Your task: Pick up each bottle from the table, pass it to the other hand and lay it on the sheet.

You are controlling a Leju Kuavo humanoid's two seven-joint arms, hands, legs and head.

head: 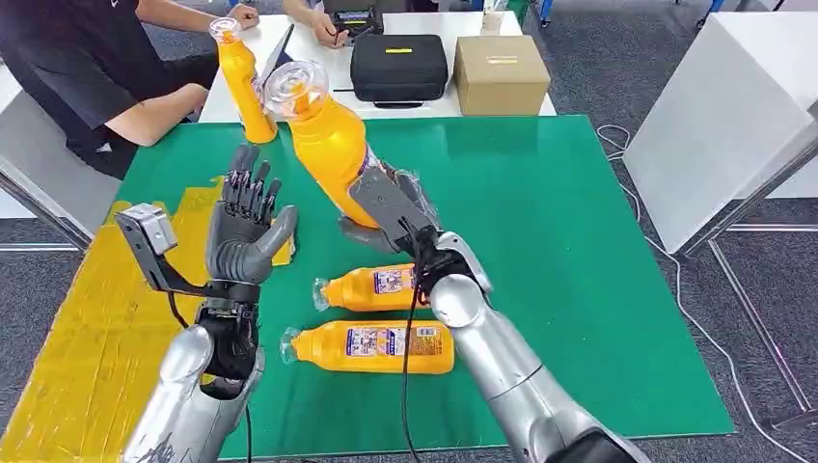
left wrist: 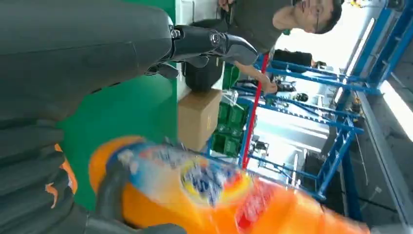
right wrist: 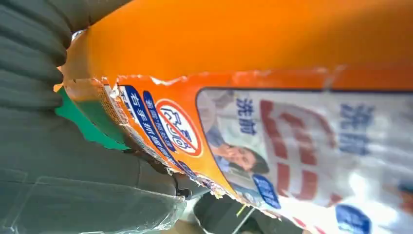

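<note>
- The right hand (head: 391,207) grips the lower body of a large orange plastic bottle with a clear cap (head: 323,135), holding it above the green table mat (head: 540,241). The bottle leans, with its cap up and tilted toward the robot's left.
- The left hand (head: 246,222) is raised beside the held bottle. Its fingers (head: 253,188) are spread and extended upward. It holds nothing and stands apart from the bottle.
- Two more orange plastic bottles with printed labels lie on their sides on the green mat: a smaller one (head: 371,287) just beside the right wrist, and a larger one (head: 376,347) nearer the robot, both with caps pointing to the robot's left.
- A fourth orange bottle (head: 241,82) stands upright at the far edge of the mat, near a seated person's forearm (head: 164,111).
- The yellow sheet (head: 87,338) lies along the left side of the table, with no bottle on it.
- A black zipped case (head: 398,66) and a brown cardboard box (head: 500,72) sit on the white table beyond the mat.
- The right wrist view shows the held bottle's torn label edge and printed text close up.
- The left wrist view shows the held bottle as a blurred orange shape close to the left hand, and blue metal racking (left wrist: 336,146) in the background.
</note>
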